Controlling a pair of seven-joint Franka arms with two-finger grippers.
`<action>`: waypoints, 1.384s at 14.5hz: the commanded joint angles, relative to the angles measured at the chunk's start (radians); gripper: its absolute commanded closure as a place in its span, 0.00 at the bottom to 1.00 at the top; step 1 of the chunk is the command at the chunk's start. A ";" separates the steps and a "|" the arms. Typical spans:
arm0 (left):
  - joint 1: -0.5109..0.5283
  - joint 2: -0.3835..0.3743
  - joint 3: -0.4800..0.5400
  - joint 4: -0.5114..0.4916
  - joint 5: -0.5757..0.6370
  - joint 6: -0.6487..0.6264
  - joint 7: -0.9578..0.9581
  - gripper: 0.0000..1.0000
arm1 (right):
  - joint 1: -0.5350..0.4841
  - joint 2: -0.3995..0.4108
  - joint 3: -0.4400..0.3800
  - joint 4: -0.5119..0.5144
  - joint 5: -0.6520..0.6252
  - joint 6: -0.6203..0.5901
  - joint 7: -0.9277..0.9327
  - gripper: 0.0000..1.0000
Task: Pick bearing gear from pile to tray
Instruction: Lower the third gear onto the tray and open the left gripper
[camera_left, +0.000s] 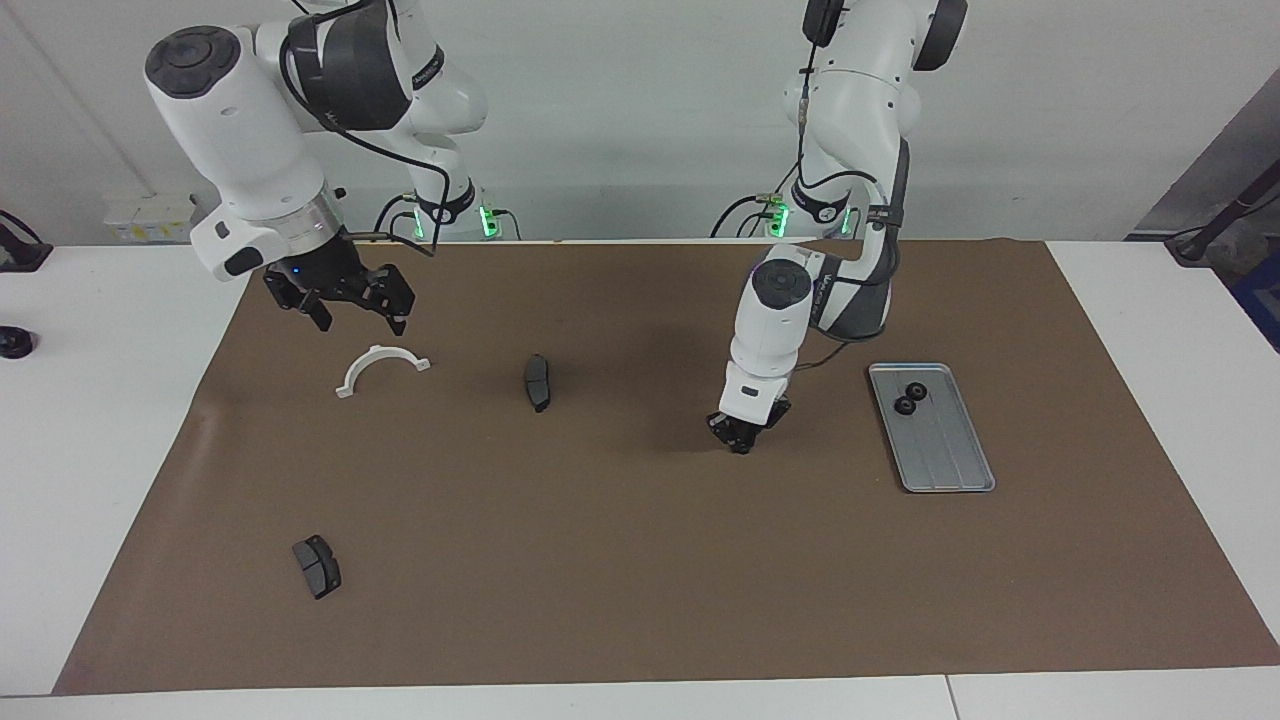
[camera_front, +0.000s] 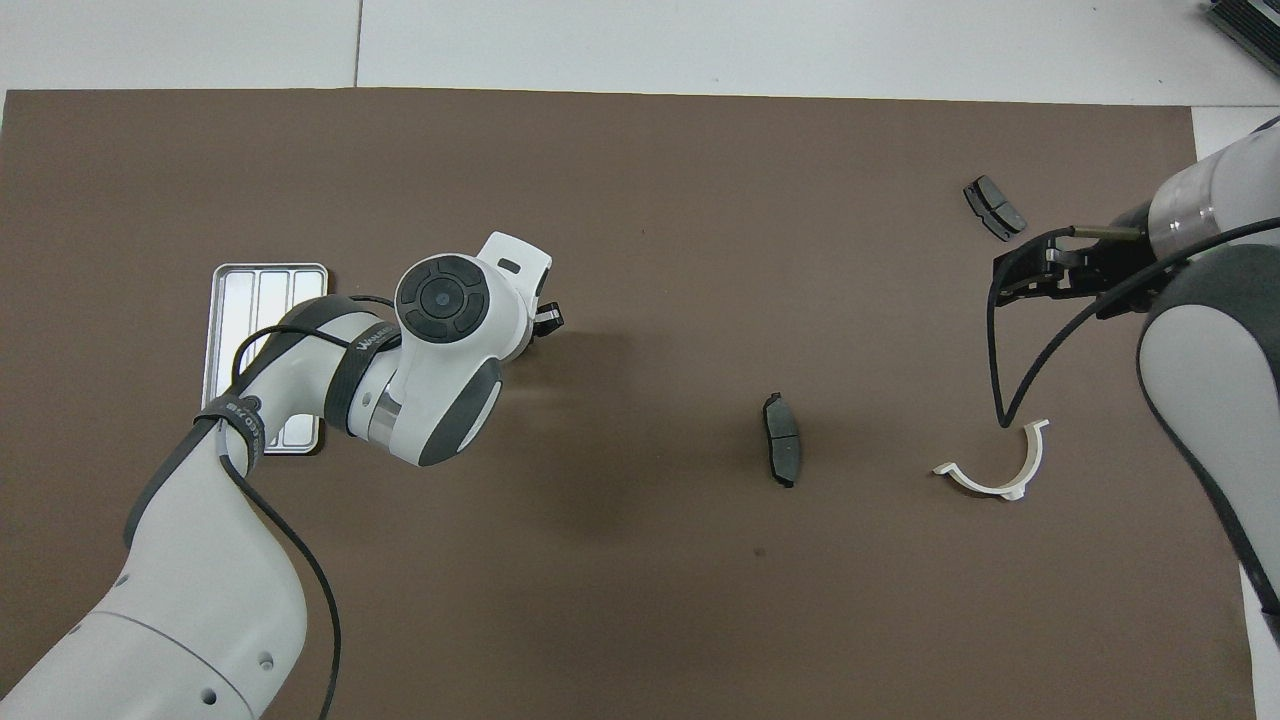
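Currently: your left gripper (camera_left: 742, 437) is down at the brown mat (camera_left: 620, 600), between the tray (camera_left: 955, 470) and the middle brake pad (camera_left: 537, 382).
Left gripper state: you cannot tell from either view whether its fingers are parted, or whether a part sits between them.
Bearing gears: two black rings (camera_left: 911, 397) already lie touching each other in the tray, at its end nearer to the robots.
Pile: no loose ring shows on the mat; any last one would be hidden under the left gripper.
Handling, a judgement: tiny, light, stiff, smooth; likely to roll or skid. Pinch across the outer rim, fingers low to the table.
Right gripper (camera_left: 352, 305): waits in the air over the white half-ring bracket (camera_left: 378, 366), fingers spread, holding nothing.
Other: a second brake pad (camera_left: 316, 566) lies farther from the robots, toward the right arm's end.
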 joint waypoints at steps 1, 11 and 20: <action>0.005 -0.007 0.010 0.010 0.019 0.000 -0.009 1.00 | -0.020 -0.046 0.016 -0.070 0.008 0.048 -0.029 0.00; 0.356 -0.202 0.007 -0.001 -0.025 -0.253 0.432 1.00 | 0.026 -0.065 0.019 -0.081 0.009 0.048 0.002 0.00; 0.537 -0.269 0.012 -0.285 -0.057 -0.003 0.785 0.94 | 0.015 -0.063 0.019 -0.078 0.011 0.050 0.009 0.00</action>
